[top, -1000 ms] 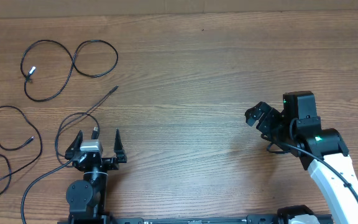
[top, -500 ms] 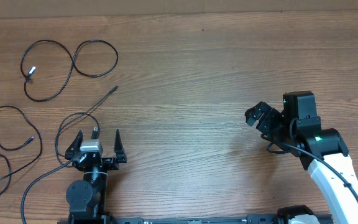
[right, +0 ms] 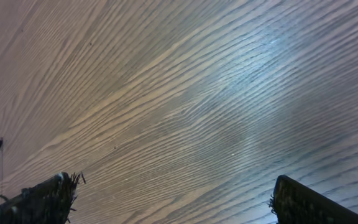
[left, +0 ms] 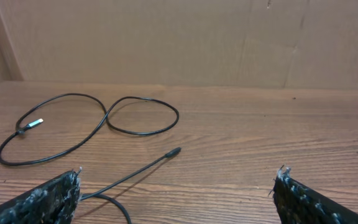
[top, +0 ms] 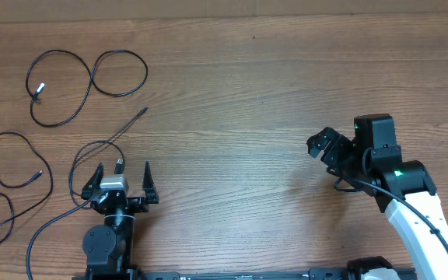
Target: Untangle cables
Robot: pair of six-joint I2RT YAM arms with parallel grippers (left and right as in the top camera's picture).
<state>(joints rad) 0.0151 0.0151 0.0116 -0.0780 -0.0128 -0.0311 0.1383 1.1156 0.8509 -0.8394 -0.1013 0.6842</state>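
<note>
Beyond the left gripper (top: 120, 185), jaws apart, three cables (top: 91, 78) lie separate on the worktop (top: 232, 93); far to its right, the right gripper (top: 320, 145) is likewise spread.

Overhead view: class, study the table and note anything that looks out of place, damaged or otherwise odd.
Nothing stands out. The cables lie as separate loose loops on the left of the table, with no knot visible and no damage that shows. The left gripper and right gripper are open and hold nothing.
</note>
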